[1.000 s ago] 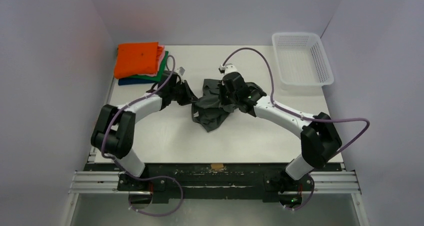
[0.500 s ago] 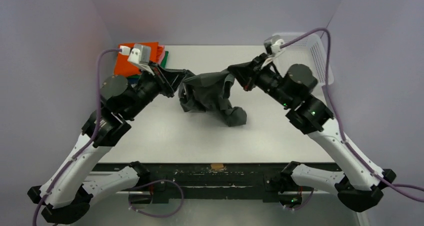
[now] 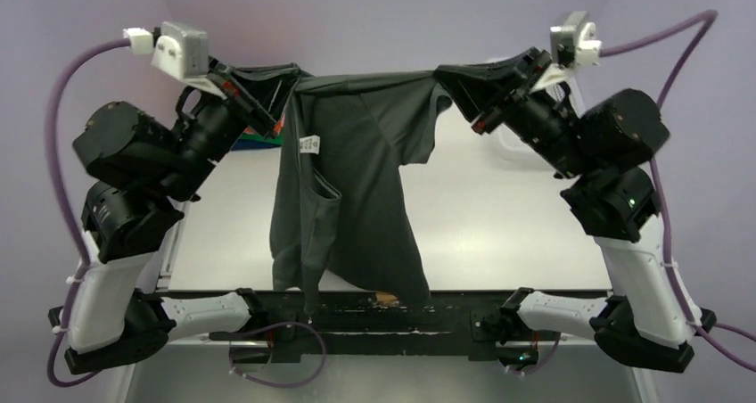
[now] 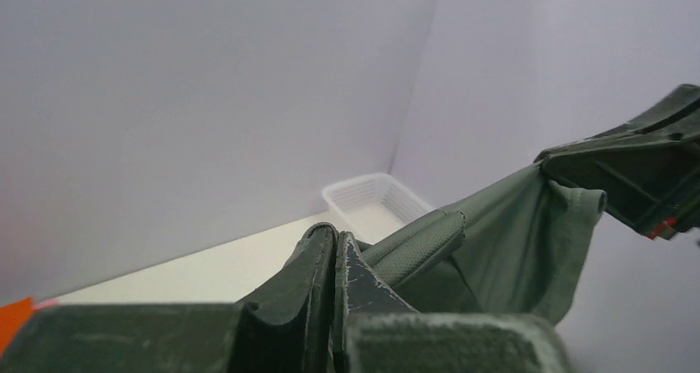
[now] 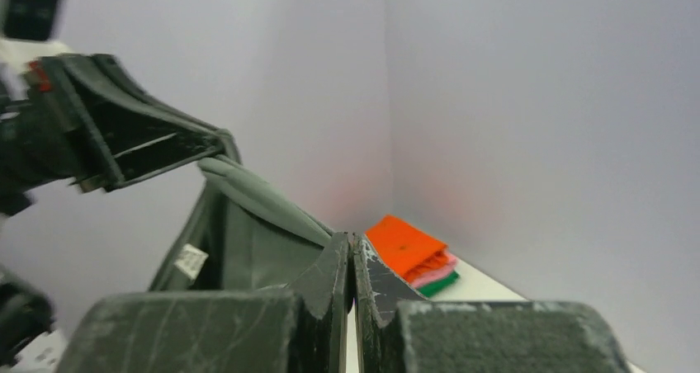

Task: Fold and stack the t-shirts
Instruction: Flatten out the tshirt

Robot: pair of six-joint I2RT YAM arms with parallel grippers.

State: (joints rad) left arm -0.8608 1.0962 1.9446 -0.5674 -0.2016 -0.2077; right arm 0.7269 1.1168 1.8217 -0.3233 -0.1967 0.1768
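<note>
Each clamped on the upper edge of the charcoal-grey t-shirt [image 3: 357, 180], left hand [image 3: 283, 80] and right hand [image 3: 446, 82] hold it spread above the worktop [image 3: 499, 225]. From above, the arms mostly hide the worktop's far corners. Both wrist views show the folded stack [image 5: 410, 253], orange on top, and only the left wrist view shows the white mesh basket [image 4: 376, 198].

We look down from above and behind onto the white table [image 3: 499, 234]; our wrist cameras face each other closely, all sharing the dark charcoal-grey cloth shirt [image 3: 357, 180].
</note>
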